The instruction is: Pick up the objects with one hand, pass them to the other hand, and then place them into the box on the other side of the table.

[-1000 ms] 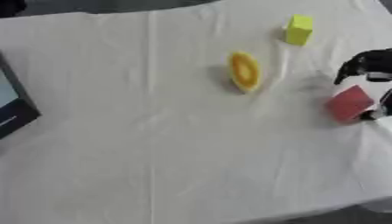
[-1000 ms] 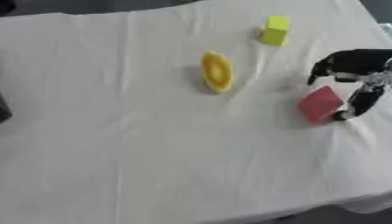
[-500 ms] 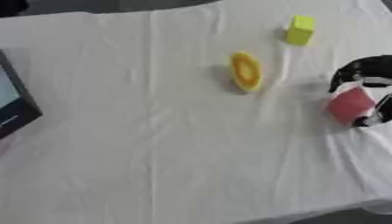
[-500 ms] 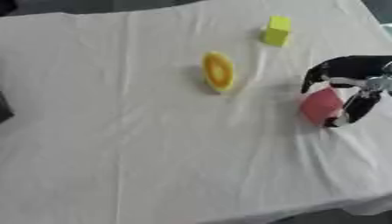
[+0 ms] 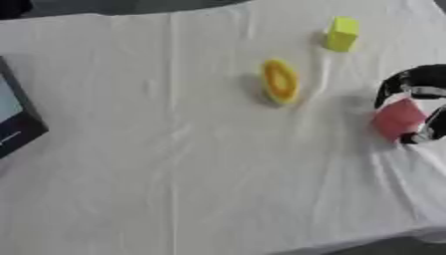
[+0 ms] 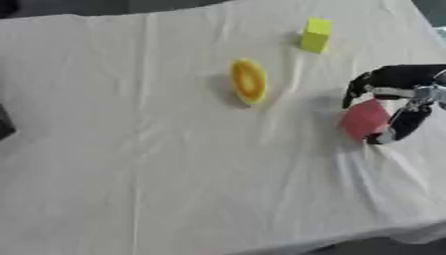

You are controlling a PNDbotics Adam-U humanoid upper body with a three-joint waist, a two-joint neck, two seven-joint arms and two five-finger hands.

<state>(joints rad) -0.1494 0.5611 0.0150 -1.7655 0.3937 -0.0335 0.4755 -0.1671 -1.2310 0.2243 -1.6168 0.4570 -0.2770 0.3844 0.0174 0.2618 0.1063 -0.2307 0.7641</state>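
R hand (image 6: 396, 92) curled round red block (image 6: 363, 119), on cloth near edge.

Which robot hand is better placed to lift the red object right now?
The right robot hand, I'd judge. Its fingers already curl around the red object at the table's right edge. No left hand shows in either view, and the box lies far left.

We saw only the right hand (image 6: 396, 92) of the robot: mostly black, with smooth rounded black fingers (image 6: 359, 87) and a black thumb, and a silver-grey metal joint section set between them near the wrist.
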